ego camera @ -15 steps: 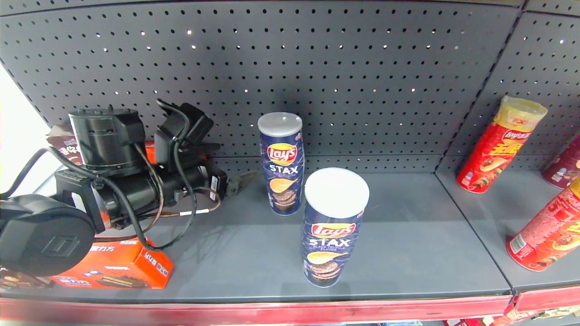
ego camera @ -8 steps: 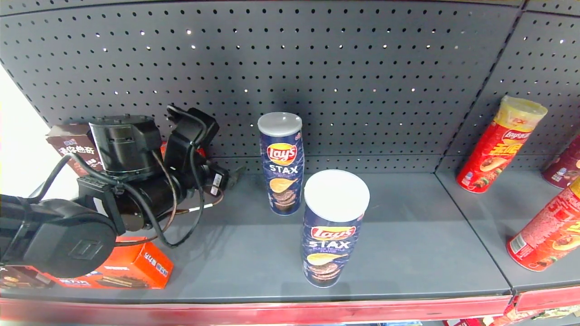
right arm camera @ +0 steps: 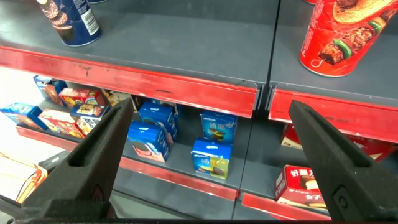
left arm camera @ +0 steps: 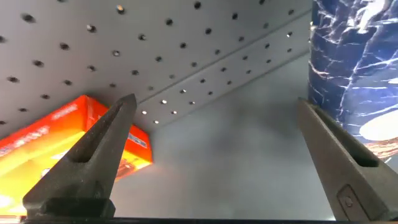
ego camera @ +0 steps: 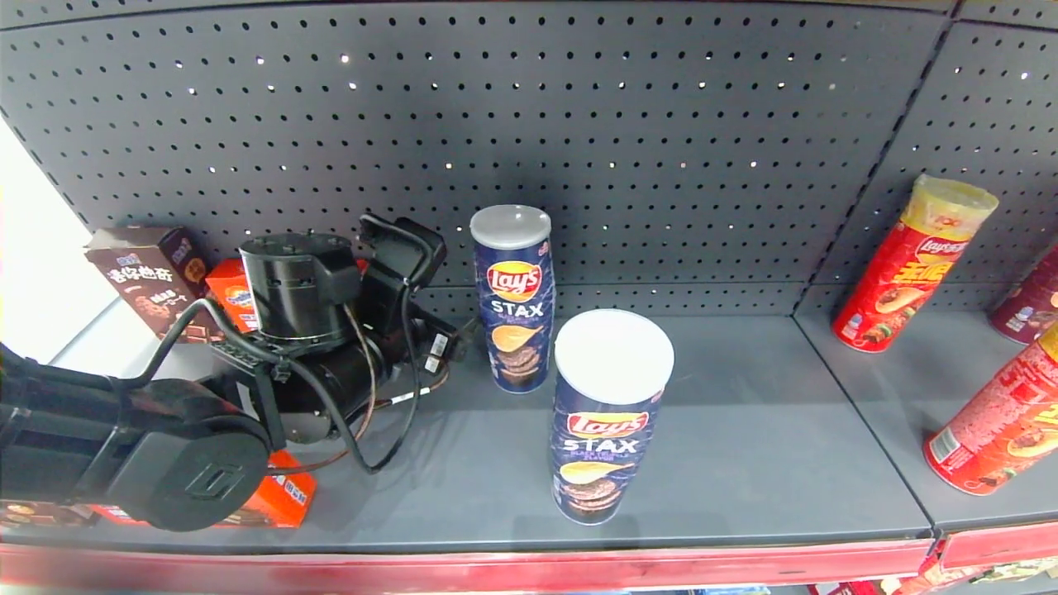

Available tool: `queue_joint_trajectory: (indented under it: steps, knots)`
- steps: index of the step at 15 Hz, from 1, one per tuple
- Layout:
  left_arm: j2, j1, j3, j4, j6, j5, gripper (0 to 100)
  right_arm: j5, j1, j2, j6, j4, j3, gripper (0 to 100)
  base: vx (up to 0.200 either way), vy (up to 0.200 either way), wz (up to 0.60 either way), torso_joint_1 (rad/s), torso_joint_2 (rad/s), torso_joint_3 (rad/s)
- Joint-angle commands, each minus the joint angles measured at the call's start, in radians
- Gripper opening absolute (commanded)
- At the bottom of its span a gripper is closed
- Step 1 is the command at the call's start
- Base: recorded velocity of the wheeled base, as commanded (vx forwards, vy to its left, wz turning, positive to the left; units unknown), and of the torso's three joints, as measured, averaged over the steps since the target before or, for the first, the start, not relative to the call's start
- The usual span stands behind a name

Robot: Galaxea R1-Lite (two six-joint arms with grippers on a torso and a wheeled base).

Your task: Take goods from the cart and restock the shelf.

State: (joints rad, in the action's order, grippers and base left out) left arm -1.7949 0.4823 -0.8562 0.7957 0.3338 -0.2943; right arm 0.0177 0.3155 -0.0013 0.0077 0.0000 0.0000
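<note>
Left gripper (left arm camera: 216,102), fingers wide, is sitting just beside rear can (ego camera: 512,297); it should be centring squarely before closing, sparing front can (ego camera: 607,421).

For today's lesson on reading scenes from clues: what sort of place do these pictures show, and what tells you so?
Most likely a shop aisle, such as a supermarket: a grey shelf with a pegboard back, crisp tubes standing on it, and boxed snacks stocked below.

Left arm (ego camera: 165,446) hides most of orange box (ego camera: 289,501).
</note>
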Motion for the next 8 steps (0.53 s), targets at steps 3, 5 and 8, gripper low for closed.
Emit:
queue_joint_trajectory:
  steps: [3, 5, 8]
  knots:
    - [-0.032, 0.018, -0.003, -0.001, -0.01, 0.0, 100, 0.001, 0.0, 0.001, 0.0, 0.0, 0.0, 100, 0.0, 0.0, 0.0, 0.0, 0.0, 0.0]
    - [-0.047, 0.033, -0.012, -0.001, -0.012, -0.002, 100, 0.001, 0.0, 0.001, 0.0, 0.0, 0.0, 100, 0.0, 0.0, 0.0, 0.0, 0.0, 0.0]
    - [-0.058, 0.042, -0.015, -0.001, -0.012, -0.002, 100, 0.001, 0.0, 0.001, 0.0, 0.0, 0.0, 100, 0.0, 0.0, 0.0, 0.0, 0.0, 0.0]
